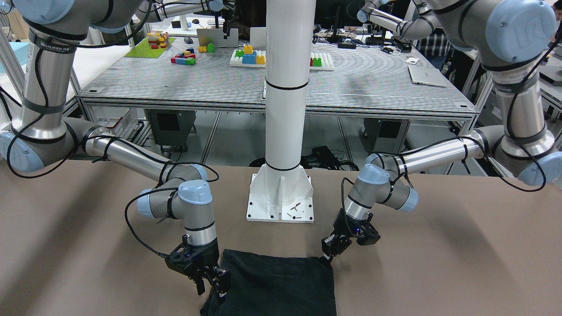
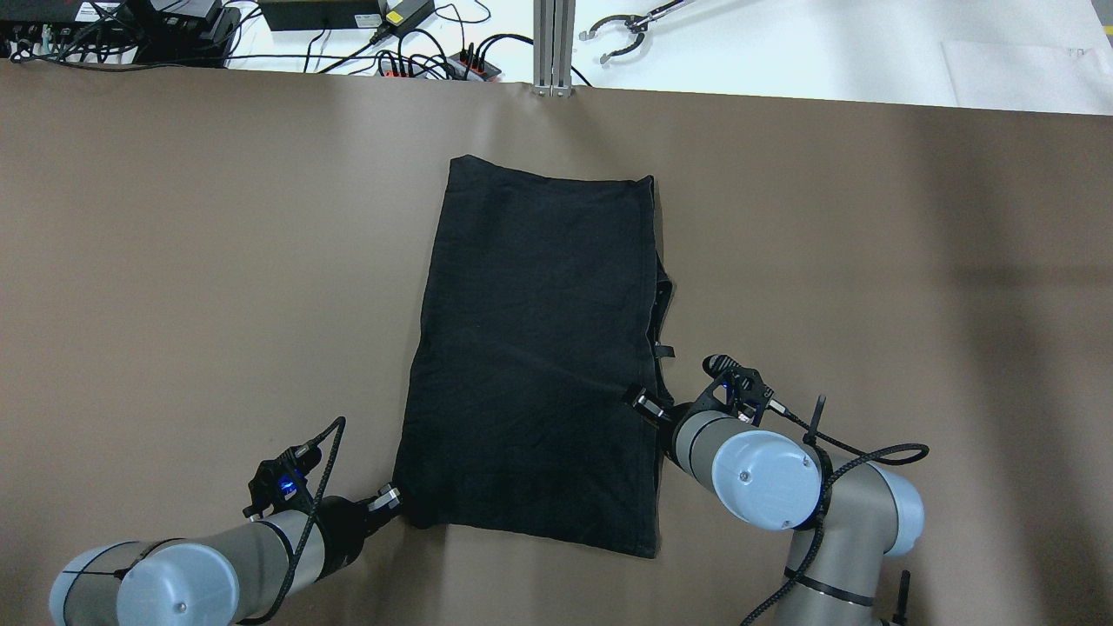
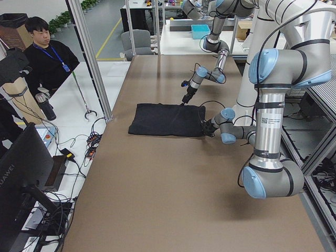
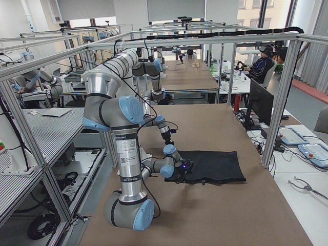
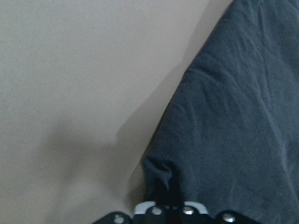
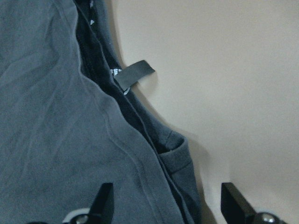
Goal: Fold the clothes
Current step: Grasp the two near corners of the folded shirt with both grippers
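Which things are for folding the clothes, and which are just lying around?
For the job: black garment, left gripper pinching its corner, right gripper open at its side edge.
Just lying about: toy blocks and closed laptop on the back table, cables.

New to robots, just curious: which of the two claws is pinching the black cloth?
The left claw: shut on a bunched corner of the black garment. The right claw stands open over its edge.

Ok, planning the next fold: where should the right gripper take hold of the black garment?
The stacked side edge of the garment by the right gripper, from above, jaws straddling it: the layers lie flat there, so a top-down pinch likely catches them all.
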Controlling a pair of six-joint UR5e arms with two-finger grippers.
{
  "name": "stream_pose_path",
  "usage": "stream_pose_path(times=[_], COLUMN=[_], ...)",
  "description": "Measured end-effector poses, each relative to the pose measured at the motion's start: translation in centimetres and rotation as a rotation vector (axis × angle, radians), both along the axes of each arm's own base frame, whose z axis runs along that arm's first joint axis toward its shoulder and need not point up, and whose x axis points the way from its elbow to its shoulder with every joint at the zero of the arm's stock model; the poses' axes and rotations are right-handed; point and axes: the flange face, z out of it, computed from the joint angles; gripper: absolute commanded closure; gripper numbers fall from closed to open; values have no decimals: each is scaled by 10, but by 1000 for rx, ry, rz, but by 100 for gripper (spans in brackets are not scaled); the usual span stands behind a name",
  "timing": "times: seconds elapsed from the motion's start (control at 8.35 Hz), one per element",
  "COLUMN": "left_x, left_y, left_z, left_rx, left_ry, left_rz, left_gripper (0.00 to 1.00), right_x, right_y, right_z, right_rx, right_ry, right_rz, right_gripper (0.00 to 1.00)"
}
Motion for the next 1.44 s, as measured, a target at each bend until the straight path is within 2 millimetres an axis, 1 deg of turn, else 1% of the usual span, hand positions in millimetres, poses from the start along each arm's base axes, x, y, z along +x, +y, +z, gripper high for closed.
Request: stream_pose_path(times=[0.12, 0.36, 0.6, 0.72, 0.84, 0.96, 1.32, 1.44], left_x=[0, 0, 0, 0, 0, 0, 0, 0], left_y=[0, -1, -2, -2, -2, -2, -2, -2], left_z=[-1, -2, -3, -3, -3, -3, -4, -5], left_rx=[1, 2, 2, 3, 3, 3, 3, 3], left_ry=[1, 4, 5, 5, 5, 5, 7, 9], left_rz=[-1, -2, -2, -3, -3, -3, -2, -2], left_gripper=[100, 100, 100, 100, 100, 100, 100, 100], right_x=[-3, -8, -14, -18, -21, -23, -29, -30], right_y=[1, 7, 16, 21, 24, 27, 34, 35], right_z=[1, 2, 2, 2, 1, 0, -4, -4], right_rx=[-2, -8, -29, -33, -31, -35, -43, -40], right_ry=[2, -1, -14, -17, -18, -24, -37, -35], right_rz=[2, 0, 4, 6, 12, 20, 23, 27], right_gripper=[20, 27, 30, 36, 45, 60, 95, 100])
